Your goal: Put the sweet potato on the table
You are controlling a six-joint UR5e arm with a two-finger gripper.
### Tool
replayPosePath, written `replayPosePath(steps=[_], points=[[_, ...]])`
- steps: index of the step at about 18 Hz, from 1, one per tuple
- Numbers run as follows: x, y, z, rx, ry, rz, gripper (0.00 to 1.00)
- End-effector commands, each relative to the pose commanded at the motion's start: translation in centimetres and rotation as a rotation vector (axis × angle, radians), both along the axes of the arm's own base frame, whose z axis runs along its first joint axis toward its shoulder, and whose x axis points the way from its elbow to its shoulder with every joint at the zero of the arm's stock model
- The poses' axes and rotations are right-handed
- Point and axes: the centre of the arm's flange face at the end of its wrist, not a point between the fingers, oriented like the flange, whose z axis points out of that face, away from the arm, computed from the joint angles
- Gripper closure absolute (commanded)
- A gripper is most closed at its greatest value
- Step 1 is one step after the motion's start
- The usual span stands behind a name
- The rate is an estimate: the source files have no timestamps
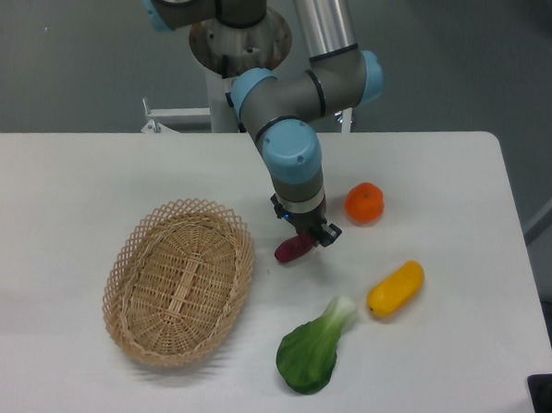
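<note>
The sweet potato [290, 251] is a small dark reddish-purple tuber just right of the basket, tilted, with its upper end between the fingers. My gripper [308, 234] points down over the white table [65, 177] and is shut on the sweet potato's upper end. The lower end is at or just above the tabletop; I cannot tell whether it touches. The gripper body hides the top of the tuber.
An oval wicker basket [179, 280] stands left of the gripper. A round orange fruit [364, 203] lies to the right, a yellow oblong vegetable [396, 289] to the lower right, and a green leafy vegetable [315, 349] near the front edge.
</note>
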Motion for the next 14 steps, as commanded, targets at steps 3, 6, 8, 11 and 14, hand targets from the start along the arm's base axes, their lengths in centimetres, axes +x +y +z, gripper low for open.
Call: replayPosePath(steps=[3,6,8,11,14], points=[[-1.9,0.9,3.0,0.047,0.051,0.009,0.00],[-3.3,2.1,6.9,0.114,0.113,0.060,0.00],[-4.7,2.9,9.7,0.164,0.155,0.107,0.00],[-7.2,2.7,13.2,0.206,0.208,0.132,0.00],[-10.4,1.5,16.4,0.269,0.233,0.152,0.00]])
